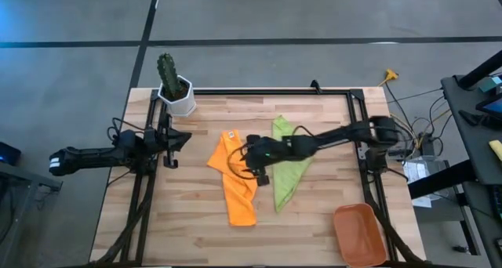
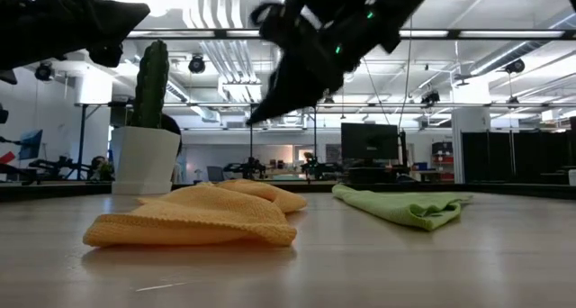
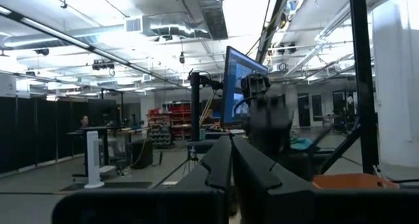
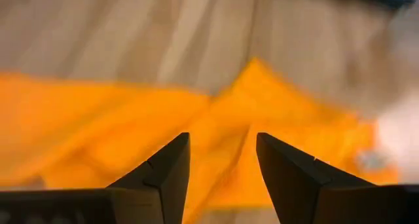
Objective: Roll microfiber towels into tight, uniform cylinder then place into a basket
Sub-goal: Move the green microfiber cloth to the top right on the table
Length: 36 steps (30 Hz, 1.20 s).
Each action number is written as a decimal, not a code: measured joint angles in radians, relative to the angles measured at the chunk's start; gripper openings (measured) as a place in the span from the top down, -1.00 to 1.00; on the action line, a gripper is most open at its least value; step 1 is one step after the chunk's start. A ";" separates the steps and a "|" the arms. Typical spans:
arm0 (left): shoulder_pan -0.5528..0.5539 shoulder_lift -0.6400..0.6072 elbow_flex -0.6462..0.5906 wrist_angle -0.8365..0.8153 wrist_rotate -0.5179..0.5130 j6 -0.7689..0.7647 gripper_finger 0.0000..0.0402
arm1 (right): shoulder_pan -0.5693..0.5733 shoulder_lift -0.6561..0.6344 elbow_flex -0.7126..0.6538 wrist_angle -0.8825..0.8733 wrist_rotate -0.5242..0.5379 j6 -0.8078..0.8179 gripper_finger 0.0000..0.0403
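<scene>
Two towels [image 1: 235, 178] outside basket [image 1: 359, 233]

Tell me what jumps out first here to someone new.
The right gripper, fingers open, hangs over the crumpled bright orange cloth towel at mid-table. The lime green cloth towel lies rumpled right beside it, neither rolled. The terracotta plastic basket sits at the table's near right corner; the left gripper, shut, waits at the left edge near the white pot with a cactus.
</scene>
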<state>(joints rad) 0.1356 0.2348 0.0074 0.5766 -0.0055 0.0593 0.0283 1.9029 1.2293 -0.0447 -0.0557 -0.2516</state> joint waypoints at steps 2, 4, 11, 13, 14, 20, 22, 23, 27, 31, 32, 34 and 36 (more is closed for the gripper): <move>0.000 -0.002 0.000 0.001 0.000 0.000 1.00 | -0.014 0.051 0.037 -0.048 -0.002 0.009 0.13; 0.000 -0.004 0.000 0.003 0.000 0.000 1.00 | -0.026 0.094 0.064 -0.059 -0.004 0.014 0.09; 0.000 -0.005 0.000 0.036 -0.013 0.071 1.00 | -0.064 0.163 0.119 -0.053 -0.004 0.044 -0.03; 0.000 -0.006 0.000 0.036 -0.031 0.107 1.00 | -0.070 0.171 0.120 -0.034 -0.004 0.062 -0.05; 0.000 -0.006 0.000 0.036 -0.037 0.110 1.00 | -0.072 0.172 0.119 -0.030 -0.004 0.071 -0.05; 0.000 -0.001 0.000 0.036 -0.062 0.113 1.00 | -0.079 0.188 0.113 -0.045 -0.014 0.113 -0.01; 0.000 0.000 0.000 0.034 -0.062 0.112 1.00 | -0.082 0.189 0.113 -0.059 -0.053 0.118 0.01; 0.000 0.000 0.000 0.035 -0.062 0.112 1.00 | -0.082 0.189 0.113 -0.063 -0.076 0.118 0.02; 0.000 0.004 0.000 0.035 -0.063 0.112 1.00 | -0.081 0.175 0.113 -0.132 -0.064 0.119 0.07; 0.000 0.015 0.000 0.034 -0.064 0.111 1.00 | -0.084 0.126 0.112 -0.283 0.117 0.122 0.11; 0.000 0.017 0.000 0.034 -0.064 0.111 1.00 | -0.086 0.109 0.106 -0.322 0.165 0.129 0.12; 0.000 0.025 0.000 0.036 -0.064 0.111 1.00 | -0.090 0.072 0.080 -0.388 0.231 0.160 0.14; 0.000 0.030 0.000 0.034 -0.064 0.109 1.00 | -0.092 0.025 0.036 -0.416 0.247 0.192 0.16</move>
<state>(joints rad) 0.1360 0.2648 0.0078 0.6105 -0.0696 0.1679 -0.0639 1.9281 1.2657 -0.4609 0.1909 -0.0597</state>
